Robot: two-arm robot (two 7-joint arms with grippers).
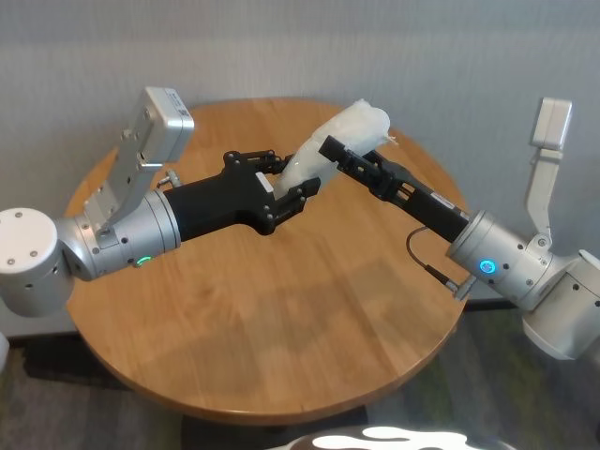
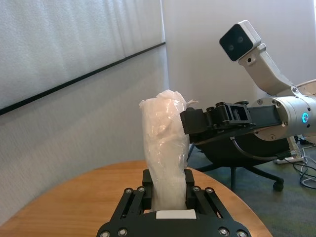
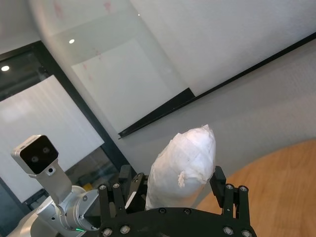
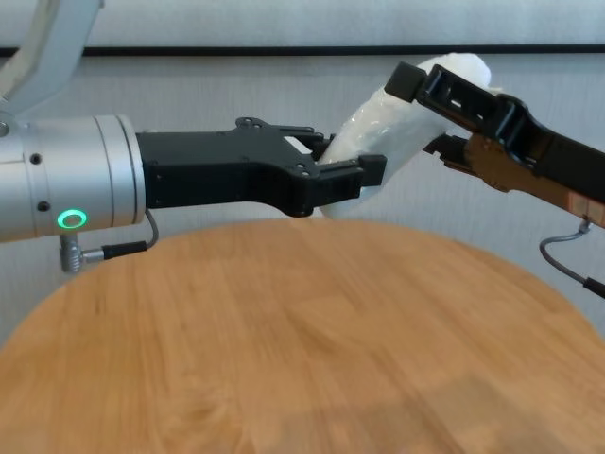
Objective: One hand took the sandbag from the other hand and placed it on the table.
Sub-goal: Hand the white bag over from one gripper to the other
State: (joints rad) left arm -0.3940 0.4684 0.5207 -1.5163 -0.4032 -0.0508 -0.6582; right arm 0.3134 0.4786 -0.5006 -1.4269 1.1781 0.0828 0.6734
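Note:
The white sandbag [image 1: 339, 134] is held in the air above the far part of the round wooden table [image 1: 281, 319]. My left gripper [image 1: 289, 176], the green-ringed one, is shut on the bag's lower end; in the left wrist view [image 2: 169, 181] both fingers press the sandbag [image 2: 165, 143]. My right gripper [image 1: 345, 142], the blue-ringed one, reaches in from the right and straddles the bag's upper half. In the right wrist view [image 3: 165, 183] its fingers stand apart on either side of the sandbag [image 3: 185, 168], one close against it. The chest view shows the sandbag [image 4: 388, 132] between both grippers.
The table [image 4: 284, 340] lies well below both grippers. Both wrist cameras stick up above the arms. An office chair base [image 2: 247, 173] and cables lie on the floor beyond the table's far right edge.

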